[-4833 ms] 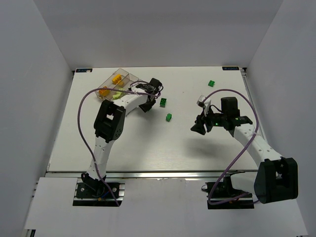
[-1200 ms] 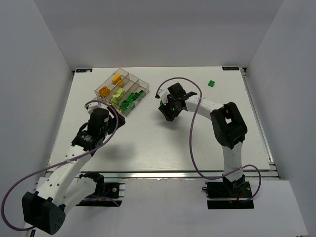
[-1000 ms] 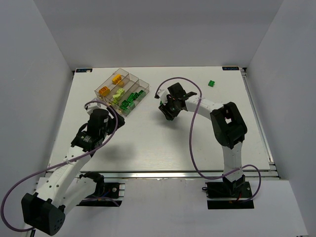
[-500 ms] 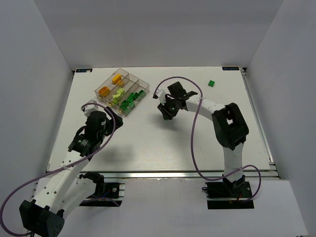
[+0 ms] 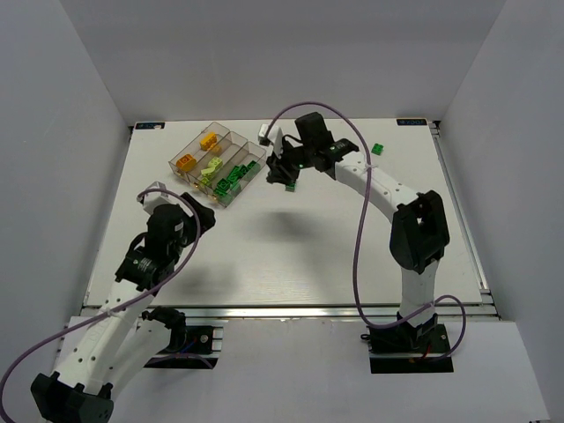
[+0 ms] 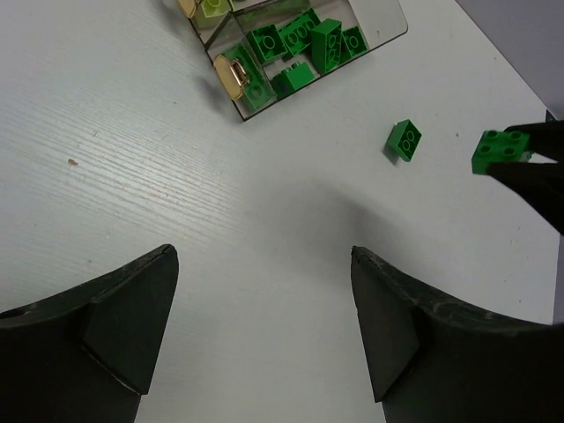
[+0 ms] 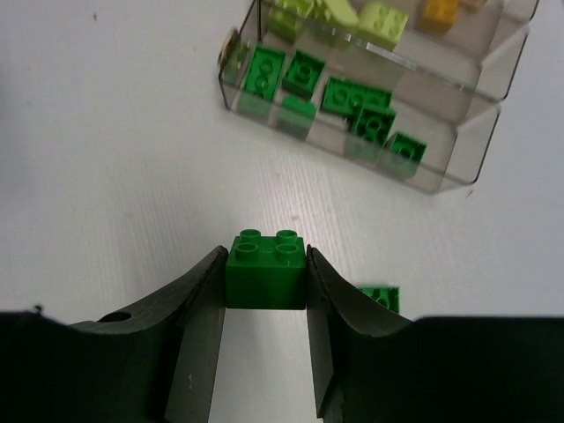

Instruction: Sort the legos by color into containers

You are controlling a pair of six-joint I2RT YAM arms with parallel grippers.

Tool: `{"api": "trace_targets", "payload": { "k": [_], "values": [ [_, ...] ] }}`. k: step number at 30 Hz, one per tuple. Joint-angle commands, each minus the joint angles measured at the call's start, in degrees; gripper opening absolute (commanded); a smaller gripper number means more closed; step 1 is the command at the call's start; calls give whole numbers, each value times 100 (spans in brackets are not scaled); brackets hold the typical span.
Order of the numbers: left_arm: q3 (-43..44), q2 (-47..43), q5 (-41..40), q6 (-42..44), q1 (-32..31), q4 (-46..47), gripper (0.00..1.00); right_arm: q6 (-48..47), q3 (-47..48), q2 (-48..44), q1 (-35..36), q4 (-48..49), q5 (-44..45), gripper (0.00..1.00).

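My right gripper (image 7: 265, 263) is shut on a dark green lego (image 7: 265, 284), held above the table just short of the containers (image 7: 480, 145). In the top view that gripper (image 5: 284, 171) hangs right of the clear three-compartment tray (image 5: 231, 132). Several dark green legos (image 7: 357, 95) lie in its nearest compartment; lime, yellow and orange ones fill the others. A loose green lego (image 5: 290, 186) lies on the table under the right gripper, and another (image 5: 377, 148) lies at the far right. My left gripper (image 6: 263, 317) is open and empty, near of the tray.
The tray (image 6: 392, 26) has a small gold latch (image 6: 231, 74) on its near wall. Purple cables loop over both arms. White walls close in the table on three sides.
The right gripper closed on the dark green lego, lifted it and carried it up and left toward the tray. The left arm drew back toward the near edge, still open.
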Motion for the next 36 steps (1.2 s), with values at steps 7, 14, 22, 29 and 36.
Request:
{"api": "trace_targets", "payload": {
  "k": [7,14,22,29,36],
  "values": [
    [44,-495,-316,-93,20,-193,89,726,1096,561,389,990,7,0],
    [0,-627,-316,-120,20,-219,89,1342,1308,991,644,1957,350,0],
    [-79,-759,-272,-146,20,-175,89,1993,1773,1642,776,2845,1176,0],
    [-193,-882,-237,-208,20,-184,89,2336,1976,2231,767,3451,1625,4],
    [-316,-1023,-132,-269,20,-114,92,2275,2125,2609,785,3601,1862,16]
  ]
}}
